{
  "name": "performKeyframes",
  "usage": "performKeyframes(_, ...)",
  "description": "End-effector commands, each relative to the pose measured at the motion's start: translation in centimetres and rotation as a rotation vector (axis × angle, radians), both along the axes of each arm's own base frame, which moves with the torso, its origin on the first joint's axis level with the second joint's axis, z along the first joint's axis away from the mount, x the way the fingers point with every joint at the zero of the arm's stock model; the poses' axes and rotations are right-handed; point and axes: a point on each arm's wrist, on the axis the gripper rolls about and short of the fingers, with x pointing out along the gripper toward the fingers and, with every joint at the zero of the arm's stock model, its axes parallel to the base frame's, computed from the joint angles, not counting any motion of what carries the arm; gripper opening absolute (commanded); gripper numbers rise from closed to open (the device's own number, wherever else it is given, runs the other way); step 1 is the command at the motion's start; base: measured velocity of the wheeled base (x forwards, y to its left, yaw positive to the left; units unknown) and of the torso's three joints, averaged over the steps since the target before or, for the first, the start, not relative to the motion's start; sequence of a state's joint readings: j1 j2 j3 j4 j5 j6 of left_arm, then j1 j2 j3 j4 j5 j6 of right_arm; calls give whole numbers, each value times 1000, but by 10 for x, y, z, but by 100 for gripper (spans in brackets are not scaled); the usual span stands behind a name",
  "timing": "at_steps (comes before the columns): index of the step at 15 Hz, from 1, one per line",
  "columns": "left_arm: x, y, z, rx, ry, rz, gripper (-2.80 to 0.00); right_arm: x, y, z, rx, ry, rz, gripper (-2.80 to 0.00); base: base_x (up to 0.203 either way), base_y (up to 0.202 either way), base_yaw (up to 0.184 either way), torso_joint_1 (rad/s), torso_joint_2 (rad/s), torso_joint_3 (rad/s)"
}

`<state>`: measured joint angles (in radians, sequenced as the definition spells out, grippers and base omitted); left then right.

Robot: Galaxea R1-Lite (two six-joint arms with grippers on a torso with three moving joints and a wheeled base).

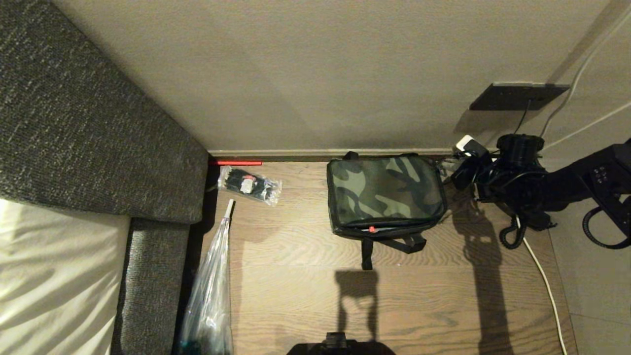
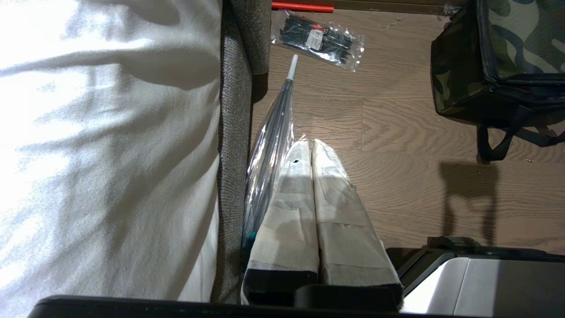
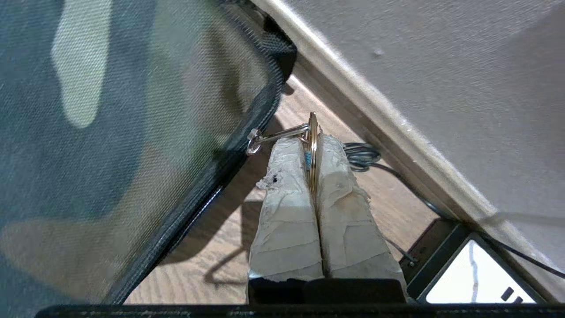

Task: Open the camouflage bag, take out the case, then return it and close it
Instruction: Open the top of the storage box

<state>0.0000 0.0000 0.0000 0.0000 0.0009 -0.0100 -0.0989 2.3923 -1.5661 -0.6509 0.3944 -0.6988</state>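
Observation:
The camouflage bag point(image 1: 384, 195) sits shut on the wooden floor against the wall, with its black straps point(image 1: 367, 251) trailing toward me. My right gripper point(image 3: 312, 143) is at the bag's far right corner point(image 3: 265, 110). It is shut on a metal ring point(image 3: 313, 150), which is linked by a small clip to the bag's zipper edge. In the head view its taped fingertips point(image 1: 465, 144) show just beyond that corner. My left gripper point(image 2: 311, 143) hangs shut and empty beside the bed, far from the bag point(image 2: 499, 57). The case is out of view.
A grey upholstered bed frame point(image 1: 98, 123) with a white sheet fills the left. A wrapped umbrella point(image 1: 212, 286) and a clear packet of black ties point(image 1: 249, 185) lie beside it. My right arm, its coiled cord point(image 1: 512, 236), cables and a wall plate point(image 1: 517, 96) crowd the right.

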Motion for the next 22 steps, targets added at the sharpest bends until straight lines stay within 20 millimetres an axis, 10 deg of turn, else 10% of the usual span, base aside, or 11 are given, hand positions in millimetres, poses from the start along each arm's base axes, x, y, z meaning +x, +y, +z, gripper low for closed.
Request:
performKeyframes(1,0,0,0,-1,0,1,-280,3,1,1,7,-10,-4,-280,0,0,0,0,0,0)
performKeyframes(16,0,0,0,-2,0,1,-280,11,15,3,85,-10,-19,-280,0,0,0,0,0,0)
performKeyframes(17,0,0,0,-1,0,1,-280,10,16,2,85,-4,-21,0,0,0,0,0,0,0)
performKeyframes(22,0,0,0,-1,0,1,-280,-1,-1,-18,84,75,-74,0,0,0,0,0,0,0)
